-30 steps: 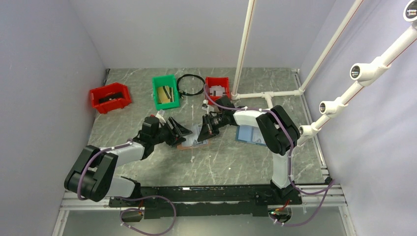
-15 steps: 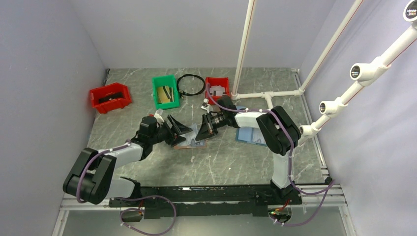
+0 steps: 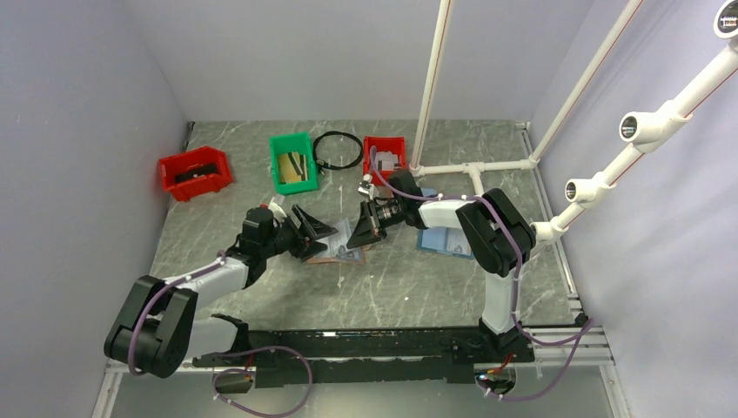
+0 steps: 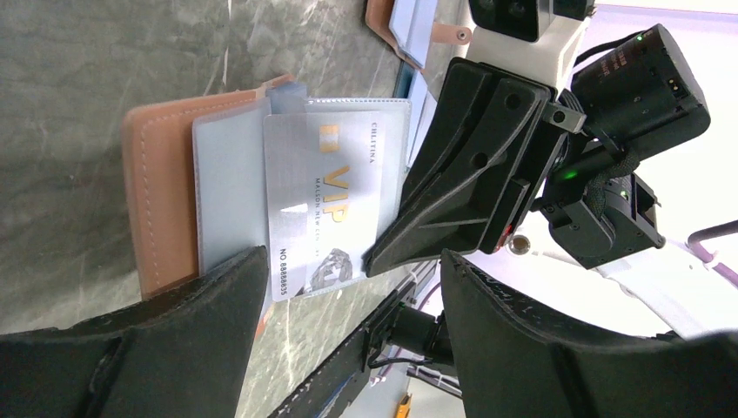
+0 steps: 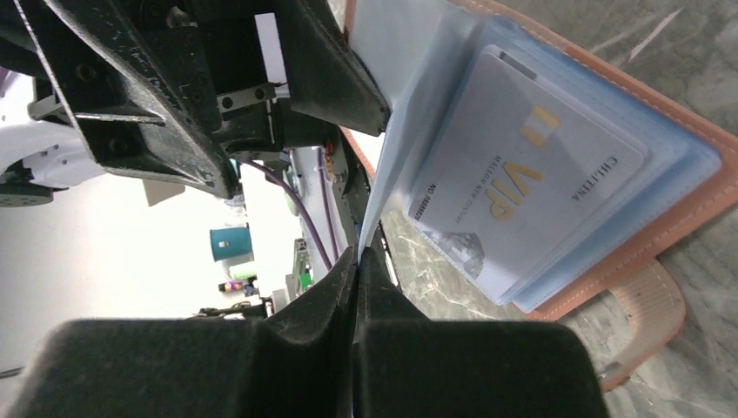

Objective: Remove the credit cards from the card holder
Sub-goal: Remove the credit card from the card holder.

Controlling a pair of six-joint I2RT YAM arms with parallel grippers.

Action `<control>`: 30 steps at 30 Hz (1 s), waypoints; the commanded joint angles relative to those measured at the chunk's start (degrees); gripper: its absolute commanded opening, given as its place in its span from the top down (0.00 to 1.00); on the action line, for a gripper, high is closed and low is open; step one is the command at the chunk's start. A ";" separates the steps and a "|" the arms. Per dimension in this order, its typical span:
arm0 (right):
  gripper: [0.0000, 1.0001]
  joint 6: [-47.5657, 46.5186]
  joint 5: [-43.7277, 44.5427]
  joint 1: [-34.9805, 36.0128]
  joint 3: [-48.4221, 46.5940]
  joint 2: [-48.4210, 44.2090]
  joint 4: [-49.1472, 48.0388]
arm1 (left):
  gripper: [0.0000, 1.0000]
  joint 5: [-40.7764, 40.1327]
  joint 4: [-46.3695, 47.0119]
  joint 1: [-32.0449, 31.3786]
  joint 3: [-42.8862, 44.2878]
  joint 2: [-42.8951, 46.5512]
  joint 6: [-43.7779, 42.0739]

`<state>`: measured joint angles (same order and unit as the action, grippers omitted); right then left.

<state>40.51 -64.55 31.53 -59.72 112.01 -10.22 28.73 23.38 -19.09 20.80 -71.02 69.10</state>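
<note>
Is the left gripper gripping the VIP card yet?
No, the left gripper stands open, and the VIP card lies flat on the holder beyond its fingers.

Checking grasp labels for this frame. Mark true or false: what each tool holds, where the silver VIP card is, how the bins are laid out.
1. The right tool is shut on a pale blue pocket page of the reddish-brown bifold card holder. True.
2. The left tool is shut on the silver VIP credit card. False: its jaws stand open and hold nothing.
3. The card lies on bare table, away from the holder. False: it lies on the holder's pale blue pages.
4. The green plastic bin stands between the red plastic bin near the wall and the red plastic bin by the white pipe. True.
</note>
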 commanded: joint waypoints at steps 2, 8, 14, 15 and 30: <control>1.00 -3.77 1.94 -0.28 -1.38 -1.34 3.78 | 0.23 -0.05 -1.36 0.27 -1.15 0.70 1.39; 1.00 -13.46 14.97 1.17 -4.45 0.75 18.72 | 0.24 -1.83 -1.74 0.26 -2.53 -1.66 1.80; 1.00 -19.00 23.05 3.02 -7.20 1.52 24.87 | 0.24 -1.07 5.52 0.24 -2.92 -5.93 1.12; 1.00 -19.37 23.62 3.20 -7.31 1.40 25.16 | 0.25 -0.59 6.94 0.26 -2.69 -6.91 1.33; 0.63 -23.13 33.91 3.54 -8.74 -0.60 28.85 | 0.27 -1.26 2.61 0.20 1.93 -14.16 -0.87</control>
<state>20.60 -40.16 35.40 -67.55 112.27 16.36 27.64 26.50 -19.05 20.93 -83.48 69.67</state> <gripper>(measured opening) 0.358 0.733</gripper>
